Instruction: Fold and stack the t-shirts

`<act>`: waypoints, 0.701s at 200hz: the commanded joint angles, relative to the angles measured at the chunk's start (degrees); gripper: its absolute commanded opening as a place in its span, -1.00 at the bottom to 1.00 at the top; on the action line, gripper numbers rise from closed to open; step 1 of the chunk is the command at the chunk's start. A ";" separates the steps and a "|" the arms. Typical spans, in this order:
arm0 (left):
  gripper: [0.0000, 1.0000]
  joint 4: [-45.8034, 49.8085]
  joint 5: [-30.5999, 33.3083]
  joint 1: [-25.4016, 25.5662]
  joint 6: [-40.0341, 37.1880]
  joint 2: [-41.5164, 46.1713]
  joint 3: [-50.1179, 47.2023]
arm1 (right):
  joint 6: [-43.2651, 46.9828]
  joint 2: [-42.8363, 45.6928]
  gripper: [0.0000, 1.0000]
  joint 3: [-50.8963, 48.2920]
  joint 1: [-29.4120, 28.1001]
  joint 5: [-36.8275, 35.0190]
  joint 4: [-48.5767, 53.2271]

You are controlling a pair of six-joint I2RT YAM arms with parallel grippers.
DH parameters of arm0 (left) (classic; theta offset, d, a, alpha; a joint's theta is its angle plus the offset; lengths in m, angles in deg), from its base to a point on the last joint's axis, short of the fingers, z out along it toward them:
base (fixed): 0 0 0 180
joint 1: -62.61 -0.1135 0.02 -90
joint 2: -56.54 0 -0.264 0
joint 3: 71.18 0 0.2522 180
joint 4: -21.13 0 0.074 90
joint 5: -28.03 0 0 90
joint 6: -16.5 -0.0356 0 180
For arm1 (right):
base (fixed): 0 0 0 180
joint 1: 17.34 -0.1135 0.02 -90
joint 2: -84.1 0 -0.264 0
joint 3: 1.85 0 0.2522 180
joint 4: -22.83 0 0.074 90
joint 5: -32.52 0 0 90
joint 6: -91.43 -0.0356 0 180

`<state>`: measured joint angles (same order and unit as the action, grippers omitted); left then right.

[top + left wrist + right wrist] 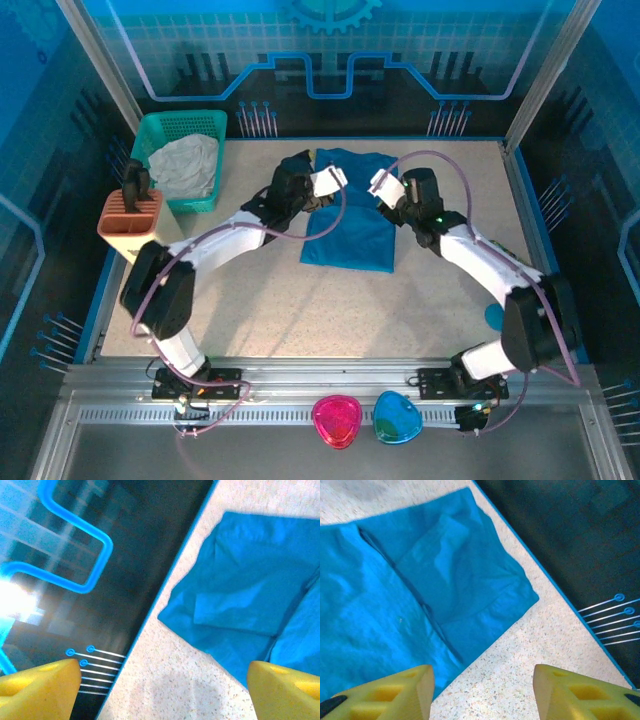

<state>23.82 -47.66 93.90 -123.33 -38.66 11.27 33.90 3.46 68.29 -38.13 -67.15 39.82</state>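
teal t-shirt (350,215) is lying flat on the speckled table (300,310), side flaps folded in, collar end toward the back wall; left gripper (329,182) and right gripper (386,185) are hovering over its far corners, both jaws standing apart, gripping nothing; next, i'd say: pinching both corners together, lifting level, carrying to the near hem, keeping edges aligned.

A speckled beige tabletop (300,310) with a thin blue rim (480,140) lies in the middle of the frame, and a ribbed aluminium rail (330,390) runs across the bottom. Along the top, dark wall panels (420,50) carry glowing blue line patterns. Slanting metal posts (97,60) frame these panels.
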 commanded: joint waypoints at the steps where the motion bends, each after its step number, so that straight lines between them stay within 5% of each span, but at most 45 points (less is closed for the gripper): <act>1: 0.74 -5.88 -9.03 0.09 4.83 8.31 -5.48 | 2.58 6.66 0.14 -2.72 0.71 8.11 3.74; 48: 0.72 -10.35 -21.12 0.09 12.37 24.17 -18.18 | 7.52 19.18 0.20 -8.02 -0.30 14.45 16.20; 75: 0.73 -2.02 -26.28 0.09 16.02 29.52 -19.73 | 11.93 21.50 0.23 -8.78 -2.30 16.94 22.20; 102: 0.99 9.25 -29.64 0.35 7.09 30.95 -20.99 | 15.97 18.33 0.23 -7.17 -6.00 16.84 27.29; 140: 0.99 18.23 -26.26 0.35 -6.83 28.30 -25.30 | 18.50 10.94 0.23 -6.28 -8.53 17.40 27.79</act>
<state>31.82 -73.69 93.97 -120.55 -8.06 -11.86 49.27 18.01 60.35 -45.65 -51.59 64.54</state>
